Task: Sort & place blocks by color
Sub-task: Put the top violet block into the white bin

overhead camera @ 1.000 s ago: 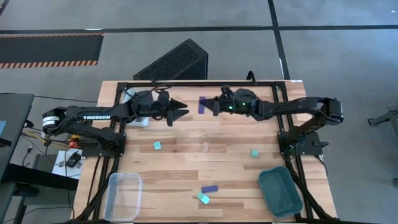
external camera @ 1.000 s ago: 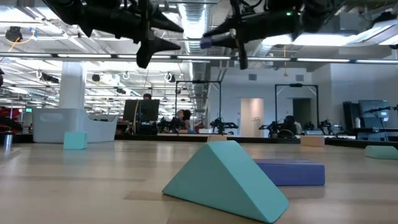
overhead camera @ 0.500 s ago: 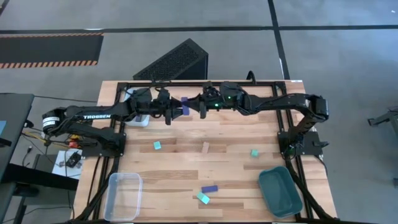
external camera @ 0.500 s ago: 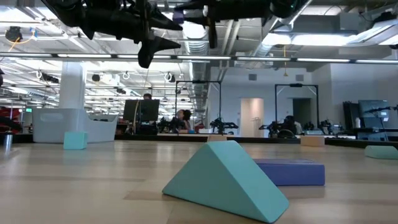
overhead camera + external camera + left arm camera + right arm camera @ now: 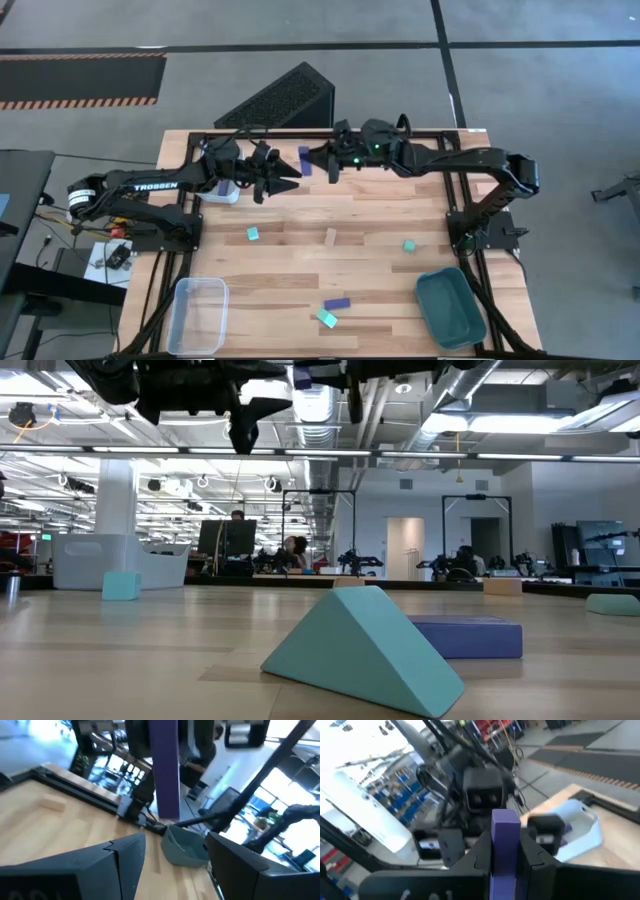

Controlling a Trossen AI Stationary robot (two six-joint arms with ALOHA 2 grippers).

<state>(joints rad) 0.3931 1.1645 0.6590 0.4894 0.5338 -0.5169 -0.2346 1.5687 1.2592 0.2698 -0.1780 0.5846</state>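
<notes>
Above the far side of the table (image 5: 300, 225), a purple block (image 5: 305, 161) is pinched between the fingers of the right gripper (image 5: 312, 160). The left gripper (image 5: 287, 174) is held just beside it, with its fingers spread wide and nothing between them. Lower down on the table, a teal cube (image 5: 254, 234), a tan block (image 5: 331, 237) and another teal cube (image 5: 409, 245) are laid well apart. Near the front edge, a purple bar (image 5: 337, 303) is set beside a teal wedge (image 5: 327, 319). A clear bin (image 5: 198, 313) and a teal tray (image 5: 451, 308) are placed at the front corners.
</notes>
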